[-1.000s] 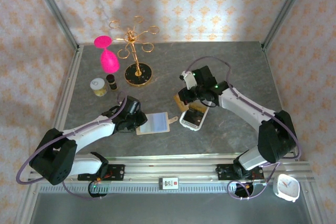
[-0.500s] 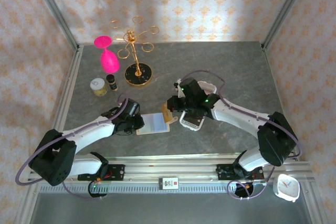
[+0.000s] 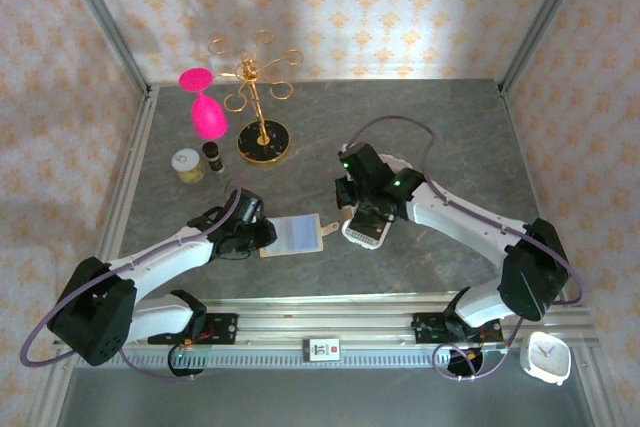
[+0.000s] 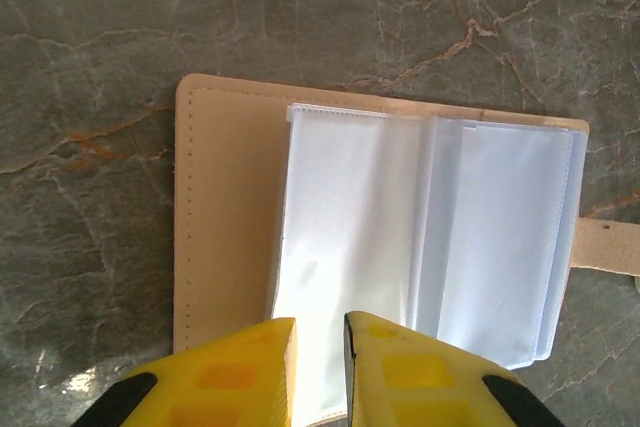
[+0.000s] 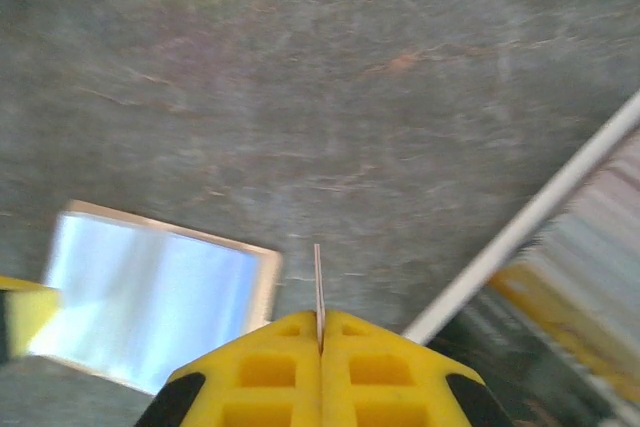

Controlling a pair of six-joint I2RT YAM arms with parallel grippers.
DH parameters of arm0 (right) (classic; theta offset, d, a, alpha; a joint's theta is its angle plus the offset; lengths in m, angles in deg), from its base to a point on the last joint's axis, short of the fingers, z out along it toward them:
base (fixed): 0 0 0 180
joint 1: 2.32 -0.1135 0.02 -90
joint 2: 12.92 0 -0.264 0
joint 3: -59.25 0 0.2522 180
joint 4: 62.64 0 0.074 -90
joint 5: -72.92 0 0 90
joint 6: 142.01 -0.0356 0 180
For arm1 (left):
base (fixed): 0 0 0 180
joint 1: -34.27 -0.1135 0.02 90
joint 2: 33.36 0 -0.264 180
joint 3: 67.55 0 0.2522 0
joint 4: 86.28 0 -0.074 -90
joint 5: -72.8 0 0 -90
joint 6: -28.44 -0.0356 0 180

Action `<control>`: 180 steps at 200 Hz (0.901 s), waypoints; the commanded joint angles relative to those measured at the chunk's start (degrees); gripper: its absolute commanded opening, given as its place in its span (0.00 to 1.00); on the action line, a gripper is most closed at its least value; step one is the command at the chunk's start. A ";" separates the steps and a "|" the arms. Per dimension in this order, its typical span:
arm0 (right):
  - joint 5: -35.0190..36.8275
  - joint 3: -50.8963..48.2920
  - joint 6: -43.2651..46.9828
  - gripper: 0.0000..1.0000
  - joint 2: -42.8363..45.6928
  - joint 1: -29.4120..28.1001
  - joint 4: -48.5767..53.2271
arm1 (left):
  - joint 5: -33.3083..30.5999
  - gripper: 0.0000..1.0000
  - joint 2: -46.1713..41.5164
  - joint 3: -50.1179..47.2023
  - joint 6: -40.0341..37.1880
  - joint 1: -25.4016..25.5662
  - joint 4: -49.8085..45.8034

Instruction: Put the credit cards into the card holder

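The card holder (image 3: 296, 235) lies open on the table, tan cover down and clear sleeves (image 4: 420, 237) up. My left gripper (image 3: 262, 236) rests over its left edge. In the left wrist view that gripper (image 4: 320, 339) has its jaws a narrow gap apart, and the sleeve lies flat under them. My right gripper (image 3: 348, 211) hovers just right of the holder, shut on one credit card (image 5: 318, 282) seen edge-on as a thin line. More cards (image 3: 368, 219) lie in a white tray (image 3: 352, 237) under the right arm.
A gold stemware rack (image 3: 262, 142) and a pink glass (image 3: 205, 112) stand at the back left, with a small jar (image 3: 186, 163) and a dark bottle (image 3: 212, 154) nearby. Metal frame rails border the table. A white clock (image 3: 546, 355) sits off the front right.
The right gripper swung left from above the tray toward the holder with the card, then drew back slightly to the right. The left gripper has stayed on the holder's edge.
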 commanded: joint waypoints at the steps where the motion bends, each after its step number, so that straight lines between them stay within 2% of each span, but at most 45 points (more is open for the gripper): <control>1: 8.38 0.95 17.03 0.00 -2.19 0.48 9.21 | 1.01 0.21 0.86 0.14 -2.99 0.41 0.28; 20: 8.87 1.10 24.93 0.00 -2.60 1.80 9.67 | 1.46 0.21 0.75 0.28 -3.77 0.37 0.14; 70: 8.03 0.54 34.39 0.00 -3.38 5.39 7.24 | 1.95 0.21 0.52 -0.30 -4.35 0.34 1.02; 122: 3.89 1.59 37.26 0.00 -9.05 6.76 9.87 | 2.22 0.21 1.19 0.12 -4.43 0.35 1.37; 161: 7.57 0.39 37.47 0.00 -10.57 6.77 7.06 | 2.43 0.21 2.68 0.93 -4.78 0.33 1.64; 180: 6.94 1.31 37.39 0.00 -11.54 6.85 6.86 | 2.42 0.21 3.23 1.29 -4.87 0.32 1.52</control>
